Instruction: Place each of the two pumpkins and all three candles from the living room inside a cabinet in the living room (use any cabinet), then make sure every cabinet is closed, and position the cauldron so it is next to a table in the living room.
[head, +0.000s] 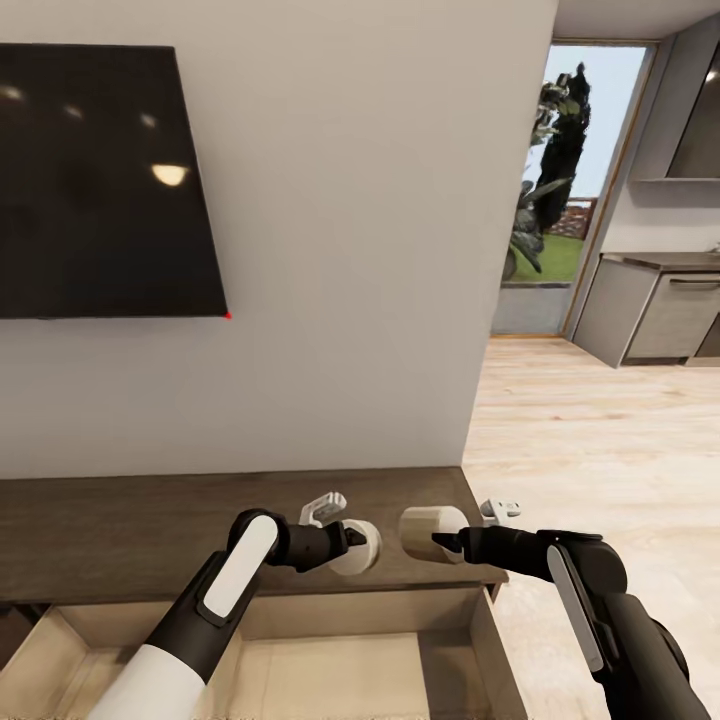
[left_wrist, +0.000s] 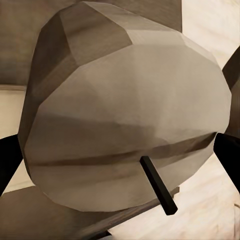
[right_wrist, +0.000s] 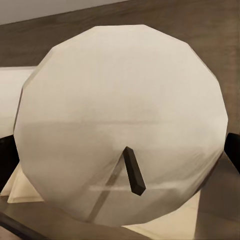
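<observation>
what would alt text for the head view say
Two black grippers, left and right, each hold a white candle above the dark wood cabinet, whose drawer is open below. A dark TV hangs on the wall.

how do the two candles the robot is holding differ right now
The candle in the left hand points its wick end towards the left gripper; the candle in the right hand points its wick back towards the right gripper. In the wrist views, the left candle looks shaded grey-brown, the right candle bright cream. Both are short, round, with a dark wick, gripped above the cabinet top behind the open drawer.
</observation>
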